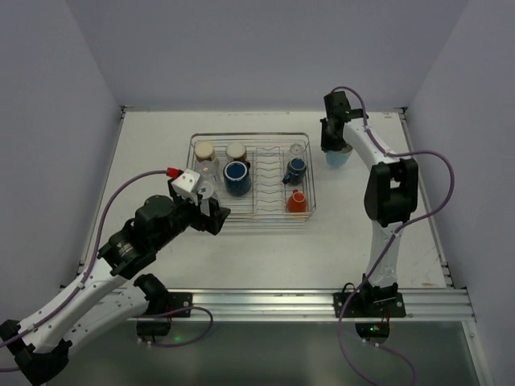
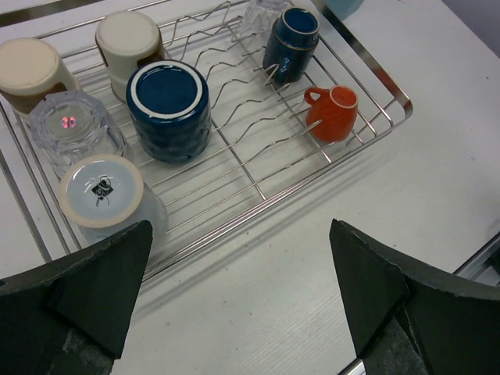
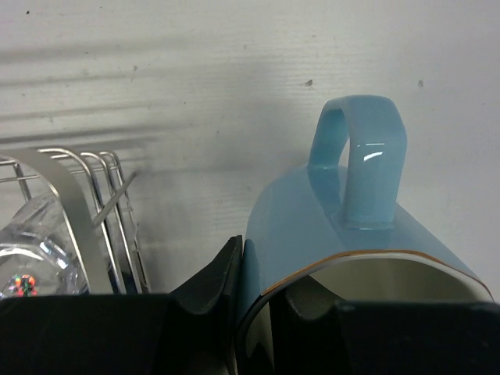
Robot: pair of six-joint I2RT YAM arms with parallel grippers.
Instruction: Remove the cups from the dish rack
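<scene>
Top external view shows the dish rack [image 1: 252,136] in the middle of the surface [image 1: 153,153]. The right jaws are clamped on the light blue cup [image 1: 337,158], just right of the rack's far corner. The left jaws are wide apart at the rack's near left corner. The navy cup [image 1: 236,177], small orange cup [image 1: 297,202] and small dark blue cup [image 1: 296,168] sit in the rack.

One wire rack [image 2: 234,168], two clear glasses [image 2: 74,129] [image 1: 296,149], two beige cups [image 2: 30,69] [image 2: 129,37], one navy mug [image 2: 166,101], one dark blue mug [image 2: 293,39], one orange mug [image 2: 334,113], one grey cup [image 2: 101,190], one light blue mug [image 3: 344,242].
</scene>
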